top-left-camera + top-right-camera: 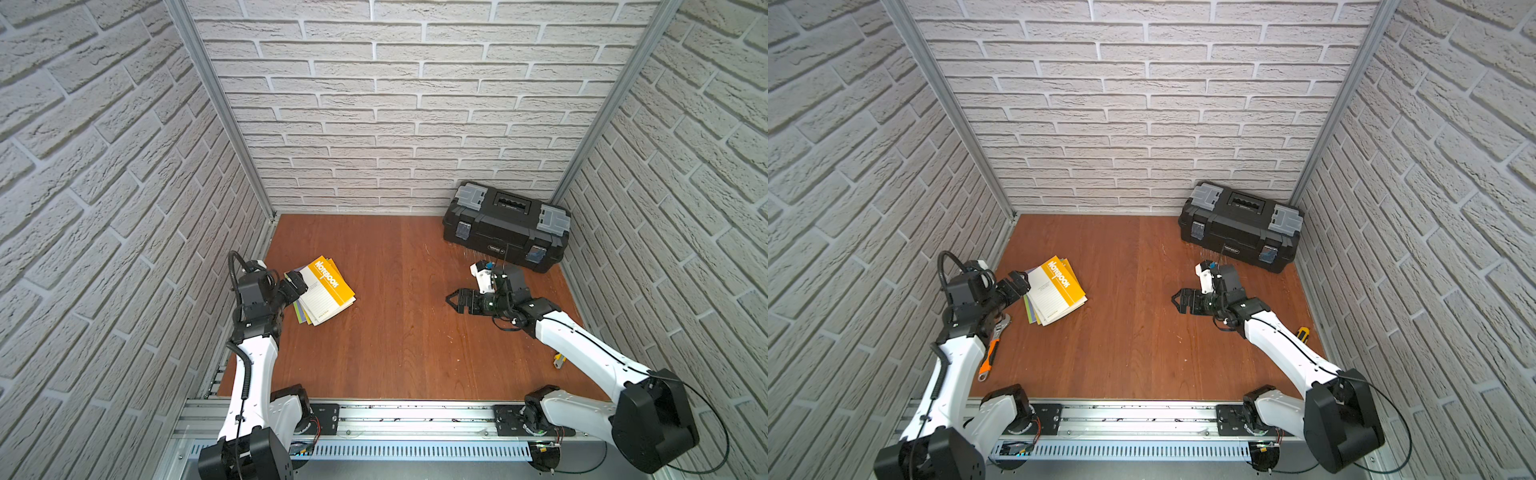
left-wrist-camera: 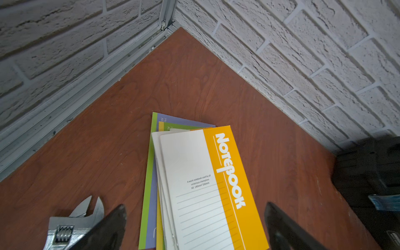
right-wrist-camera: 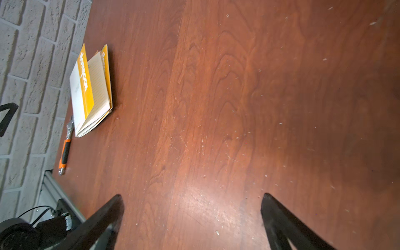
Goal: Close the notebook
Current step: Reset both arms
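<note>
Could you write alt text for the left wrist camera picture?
A yellow and white notebook lies cover up on a fanned stack of green and purple booklets on a reddish wooden table. The left hand is open, its dark fingertips either side of the notebook, a metal wrench beside one.

Reddish-brown wood-grain tabletop [image 1: 395, 353], scuffed with fine pale scratches and catching a soft sheen [image 3: 205, 205]. Behind it and along both its sides, whitish brick-pattern wall panels [image 1: 395, 104]. At its two far corners, slim grey aluminium posts [image 1: 220, 104]. Along its near edge, a flat silver metal rail [image 1: 415, 417], then a slotted grey strip [image 1: 415, 451] just beyond.
</note>
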Controlling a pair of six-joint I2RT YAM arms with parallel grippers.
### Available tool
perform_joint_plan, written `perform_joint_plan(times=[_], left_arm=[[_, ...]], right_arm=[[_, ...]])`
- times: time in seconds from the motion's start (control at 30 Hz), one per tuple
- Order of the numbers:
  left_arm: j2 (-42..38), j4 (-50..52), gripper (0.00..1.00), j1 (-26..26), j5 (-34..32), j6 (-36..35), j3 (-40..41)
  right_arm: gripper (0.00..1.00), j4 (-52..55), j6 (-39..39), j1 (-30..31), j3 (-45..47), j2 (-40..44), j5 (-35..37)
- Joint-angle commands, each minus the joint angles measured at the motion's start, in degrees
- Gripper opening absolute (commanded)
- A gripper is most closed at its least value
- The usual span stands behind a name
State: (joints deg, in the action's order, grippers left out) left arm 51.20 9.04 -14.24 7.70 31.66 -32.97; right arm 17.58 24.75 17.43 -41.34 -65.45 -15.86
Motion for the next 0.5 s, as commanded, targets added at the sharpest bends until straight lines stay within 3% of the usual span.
perform_joint_plan(times=[0.0, 0.1, 0.17, 0.37, 0.47], left_arm=[[-0.9, -12.7, 0.98, 3.3, -7.0, -6.7, 5.0], [0.5, -15.5, 0.98, 12.3, -19.4, -20.8, 6.4], [2.3, -18.3, 0.98, 15.7, -24.7, -24.1, 7.7], [6.3, -35.6, 0.98, 15.7, -26.7, -23.2, 16.4], [10.3, -45.2, 0.98, 14.5, -23.9, -23.5, 20.1]], right_arm=[[1.0, 2.6, -5.7, 0.2, 1.8, 5.3, 12.0], [1.0, -1.8, -10.1, 0.1, 7.0, 9.7, 19.5], [1.0, -5.0, -12.3, 0.0, 10.4, 12.1, 25.7], [0.99, -9.5, -13.8, -1.0, 14.6, 16.6, 40.3], [0.99, -17.1, -18.1, -1.6, 18.5, 19.6, 46.6]])
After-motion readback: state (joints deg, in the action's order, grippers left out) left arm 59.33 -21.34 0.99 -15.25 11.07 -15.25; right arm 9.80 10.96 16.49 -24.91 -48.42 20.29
